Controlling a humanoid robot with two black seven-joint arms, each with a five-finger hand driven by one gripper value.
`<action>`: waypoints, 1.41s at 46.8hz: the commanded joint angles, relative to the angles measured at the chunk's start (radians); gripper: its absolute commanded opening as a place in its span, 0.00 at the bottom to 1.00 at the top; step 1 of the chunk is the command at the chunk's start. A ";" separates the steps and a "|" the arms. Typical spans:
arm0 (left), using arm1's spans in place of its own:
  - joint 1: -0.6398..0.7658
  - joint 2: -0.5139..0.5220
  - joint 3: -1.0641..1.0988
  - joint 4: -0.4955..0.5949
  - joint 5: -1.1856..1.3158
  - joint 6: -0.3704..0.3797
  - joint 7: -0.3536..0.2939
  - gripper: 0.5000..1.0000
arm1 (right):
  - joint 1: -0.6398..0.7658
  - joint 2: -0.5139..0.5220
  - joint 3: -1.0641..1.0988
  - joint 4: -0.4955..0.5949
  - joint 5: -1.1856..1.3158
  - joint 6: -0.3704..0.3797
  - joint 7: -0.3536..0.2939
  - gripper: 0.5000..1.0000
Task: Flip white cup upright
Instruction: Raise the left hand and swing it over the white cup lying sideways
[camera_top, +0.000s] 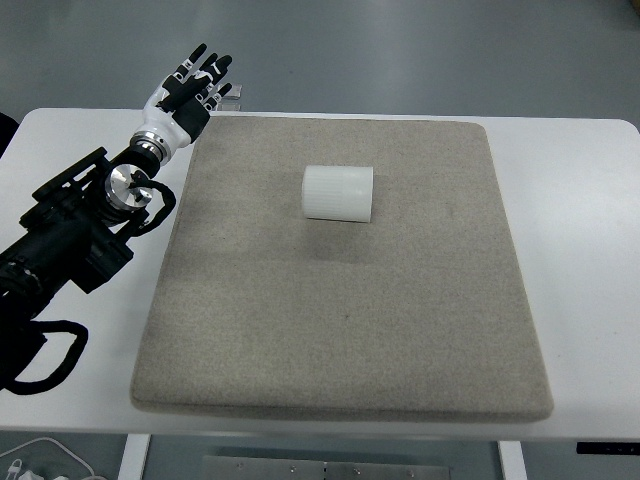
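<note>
Top view. White cup (338, 192) lies on its side on the grey felt mat (340, 330), in the far half, a little left of the mat's centre line. Its long axis runs left-right across the picture. Which end is the mouth I cannot tell; both ends read as plain white from this angle. Nothing touches it.

Left hand (188, 92) sits off the mat's far-left corner, over the white table (580, 250), fingers extended and loosely spread, holding nothing. Its dark forearm (75, 225) runs in from the lower left edge. Hand and cup are well apart, with the mat's left margin between them. Right arm is not in the picture.

Judgement on the step: this is the reach, with no contact yet. To do it well, the hand probably wants to travel right and slightly toward the robot, keeping the fingers wide until they bracket the cup's curved wall. A cylinder on its side rolls readily, so a push from one side only would likely send it toward the near or far edge of the mat; thumb and fingers should close on opposite sides together. The felt should give some friction, which helps a pivot about the base end. Grip nearer one end than the middle, then rotate the wrist so the open end finishes up. Confirm the mouth end first.
</note>
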 joint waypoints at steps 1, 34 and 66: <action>0.000 0.000 0.000 0.000 0.000 0.000 0.000 0.99 | -0.001 0.000 0.001 0.000 0.000 0.000 0.000 0.86; -0.015 0.011 0.001 0.002 0.004 -0.045 0.005 0.99 | 0.001 0.000 -0.001 0.000 0.000 0.000 0.000 0.86; -0.129 0.049 0.190 -0.198 0.454 -0.032 0.009 0.99 | 0.001 0.000 -0.001 0.000 0.000 0.000 0.000 0.86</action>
